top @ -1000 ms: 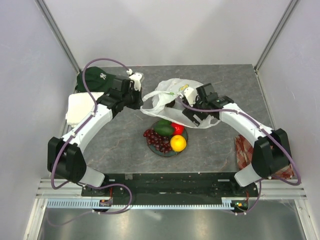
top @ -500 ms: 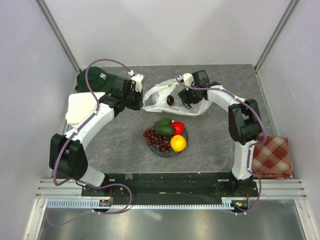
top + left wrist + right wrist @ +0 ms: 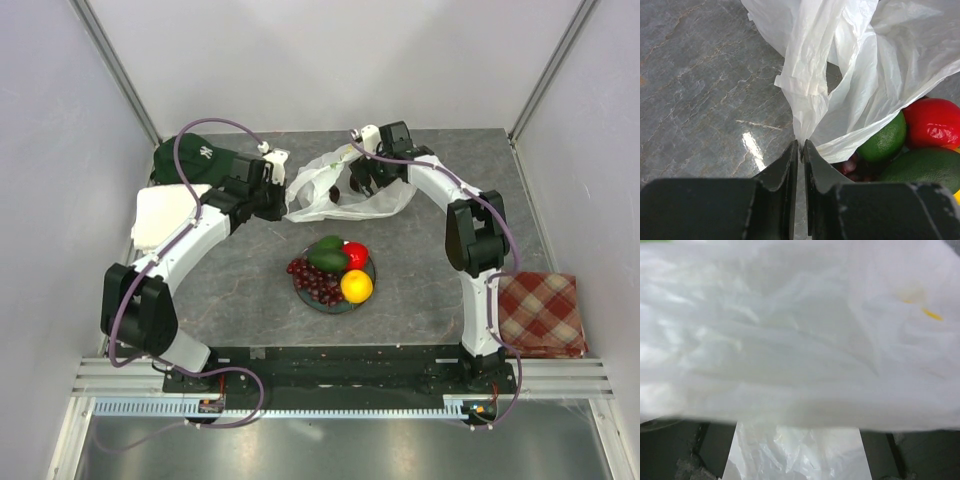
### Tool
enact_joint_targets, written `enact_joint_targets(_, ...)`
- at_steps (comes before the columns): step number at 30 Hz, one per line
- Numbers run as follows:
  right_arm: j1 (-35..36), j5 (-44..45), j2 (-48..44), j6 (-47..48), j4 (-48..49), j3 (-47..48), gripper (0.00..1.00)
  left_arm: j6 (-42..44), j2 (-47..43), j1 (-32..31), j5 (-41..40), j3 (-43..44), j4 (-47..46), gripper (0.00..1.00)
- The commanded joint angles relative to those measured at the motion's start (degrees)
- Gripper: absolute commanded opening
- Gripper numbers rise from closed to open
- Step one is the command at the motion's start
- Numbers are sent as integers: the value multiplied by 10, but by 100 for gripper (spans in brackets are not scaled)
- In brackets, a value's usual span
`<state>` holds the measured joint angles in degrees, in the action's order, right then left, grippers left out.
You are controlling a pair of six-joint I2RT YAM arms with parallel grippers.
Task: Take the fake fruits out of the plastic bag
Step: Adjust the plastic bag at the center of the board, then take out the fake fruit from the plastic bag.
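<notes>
The right gripper (image 3: 360,185) has just swung from the near side round to the far edge of the plastic bag (image 3: 345,190), just over the thin, crinkly white film. The dark lump seen at its mouth a moment ago is still there, one of two dark fruits inside, and whether this gripper's fingers are spread or closed cannot be told. The left gripper (image 3: 801,145) pinches a pleated fold of the bag's rim, fingers almost together, while the glossy fake fruits (image 3: 335,270) sit apart on the round plate (image 3: 335,310): knobbly grapes (image 3: 315,280), smooth bell pepper (image 3: 356,254).
</notes>
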<state>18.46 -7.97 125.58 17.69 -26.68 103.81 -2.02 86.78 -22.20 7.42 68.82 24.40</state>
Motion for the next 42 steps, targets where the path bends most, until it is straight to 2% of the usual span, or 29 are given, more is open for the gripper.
enact_joint_targets(1, -3, -35, -7, -12, -59, 66, 98, 19, 7, 1, -13, 32, -2, 15)
enact_joint_targets(6, 6, -39, -57, -6, -33, 34, 96, 19, 14, 1, -10, 46, -2, 14)
enact_joint_targets(12, 28, -2, 32, -16, -38, 108, 91, 18, 18, 1, -5, 48, -2, 13)
enact_joint_targets(21, 30, 29, 106, -29, -37, 147, 95, 18, 9, 1, -9, 39, -2, 13)
enact_joint_targets(30, 32, 45, 66, -23, -61, 123, 91, 19, 4, 2, -15, 32, -3, 13)
enact_joint_targets(33, 32, 47, 49, -28, -64, 96, 82, 19, 3, 1, -14, 29, -3, 12)
enact_joint_targets(34, 32, 47, 47, -28, -63, 92, 71, 18, 4, 2, -12, 29, -3, 13)
enact_joint_targets(36, 31, 52, 50, -28, -67, 93, 59, 18, 6, 1, -10, 30, -4, 13)
enact_joint_targets(37, 32, 52, 51, -27, -69, 95, 44, 18, 7, 1, -8, 32, -4, 12)
enact_joint_targets(38, 32, 56, 50, -26, -72, 100, 39, 18, 9, 1, -9, 33, -3, 12)
enact_joint_targets(40, 32, 57, 46, -21, -73, 106, 29, 18, 9, 1, -8, 36, -3, 13)
enact_joint_targets(42, 32, 56, 28, -19, -79, 123, 27, 18, 10, 2, -8, 38, -4, 12)
